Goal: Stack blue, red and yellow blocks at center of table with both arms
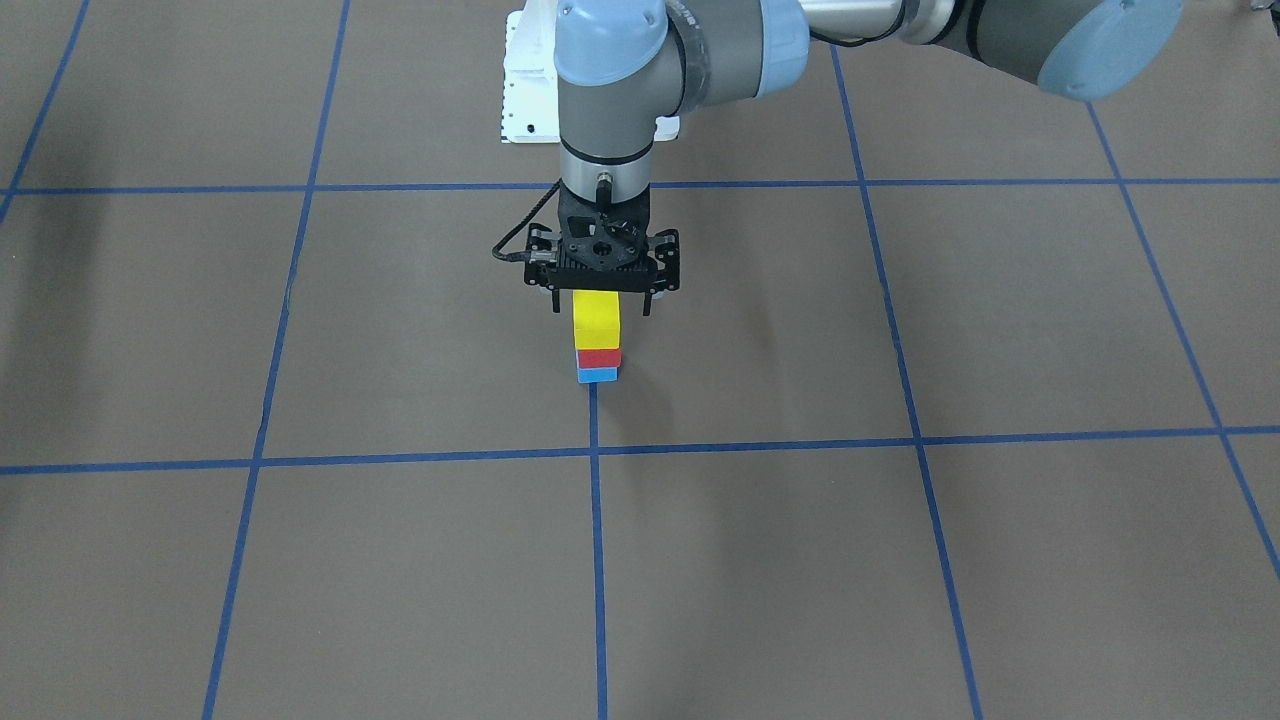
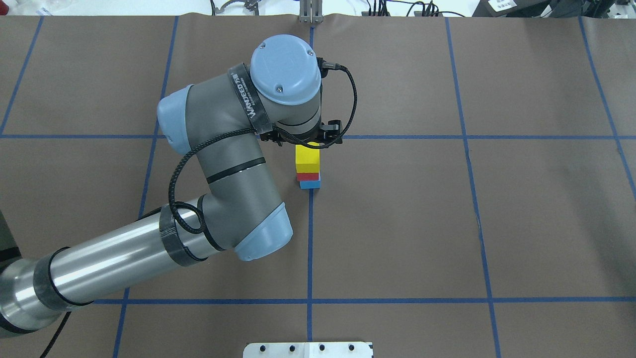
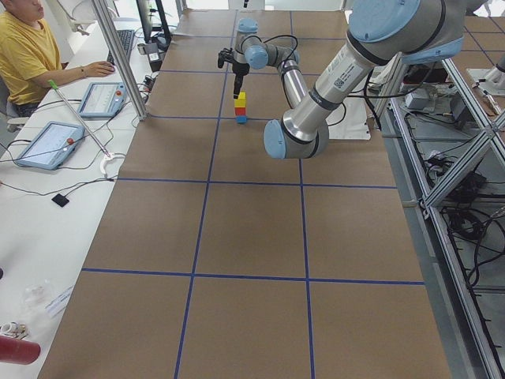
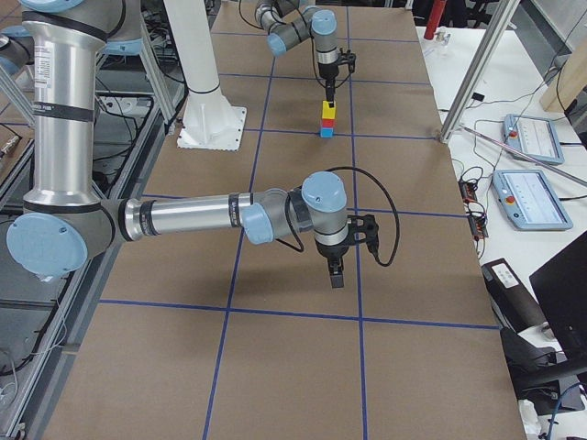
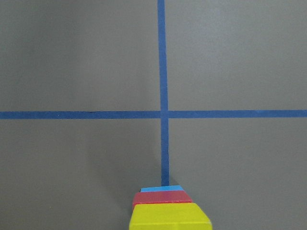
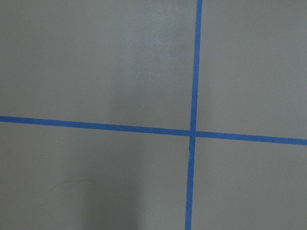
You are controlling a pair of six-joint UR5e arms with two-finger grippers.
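Hovering over the yellow block (image 1: 596, 318), the left gripper (image 1: 601, 306) stands apart, fingers (image 1: 648, 302) clear of its sides (right gripper (image 4: 336, 277): cannot tell).

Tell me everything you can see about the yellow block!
The yellow block is a plain, bright brick with flat faces and a matte look. It stands upright at the very top of the stack, resting squarely on the red block, which sits on the blue block, over a blue tape line. The left gripper hangs right above it, open, one finger on each side with a gap to each, so nothing grips it.
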